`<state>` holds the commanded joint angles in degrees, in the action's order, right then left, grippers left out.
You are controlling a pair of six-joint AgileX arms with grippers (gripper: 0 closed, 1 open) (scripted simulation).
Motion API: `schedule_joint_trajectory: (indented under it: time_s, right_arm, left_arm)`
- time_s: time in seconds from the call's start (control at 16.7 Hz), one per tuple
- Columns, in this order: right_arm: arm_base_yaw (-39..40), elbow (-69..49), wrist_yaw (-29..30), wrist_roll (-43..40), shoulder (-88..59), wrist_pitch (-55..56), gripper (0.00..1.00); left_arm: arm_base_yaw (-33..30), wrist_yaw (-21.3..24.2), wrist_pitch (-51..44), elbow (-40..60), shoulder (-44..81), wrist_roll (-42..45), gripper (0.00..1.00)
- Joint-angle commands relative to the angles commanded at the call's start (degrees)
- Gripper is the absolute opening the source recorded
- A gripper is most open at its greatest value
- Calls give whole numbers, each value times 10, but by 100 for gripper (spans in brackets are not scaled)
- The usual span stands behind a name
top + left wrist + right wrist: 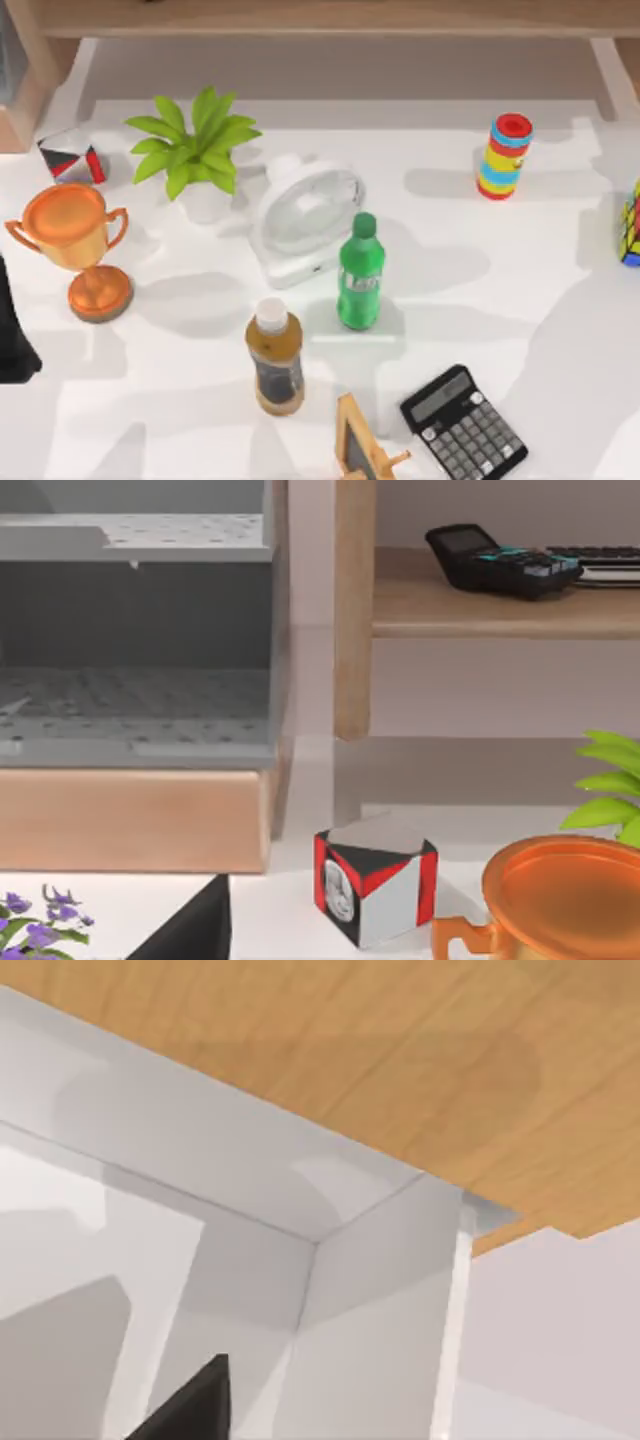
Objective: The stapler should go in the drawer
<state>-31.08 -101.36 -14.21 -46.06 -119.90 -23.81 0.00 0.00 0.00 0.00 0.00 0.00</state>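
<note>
near the orange trophy [75,235] at the table's [560,300] left edge, my left claw's [190,930] grip cannot be told.

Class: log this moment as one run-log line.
stapler: unseen | drawer: unseen | left arm: parked, table's left edge | fan: behind green bottle

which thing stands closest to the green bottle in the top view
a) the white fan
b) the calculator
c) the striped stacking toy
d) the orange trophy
a: in the top view the white fan stands right beside the green bottle, their outlines meeting, while the trophy, the striped toy and the calculator all stand well apart from it.
</note>
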Motion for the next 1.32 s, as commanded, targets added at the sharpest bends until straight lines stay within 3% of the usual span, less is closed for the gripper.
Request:
schedule_joint_trajectory:
  time_s: [0.42, 0.72, 1.02, 1.32]
  right_arm:
    - [-151, 269, -93, -170, 92, 462, 100]
    - [-213, 472, -155, -282, 93, 761, 100]
    - [-198, 649, -215, -370, 62, 1002, 100]
    - [-132, 750, -260, -421, 37, 1142, 100]
  left_arm:
    - [0, 0, 0, 0, 0, 0, 100]
    - [0, 0, 0, 0, 0, 0, 100]
    - [0, 0, 0, 0, 0, 0, 100]
    - [0, 0, 0, 0, 0, 0, 100]
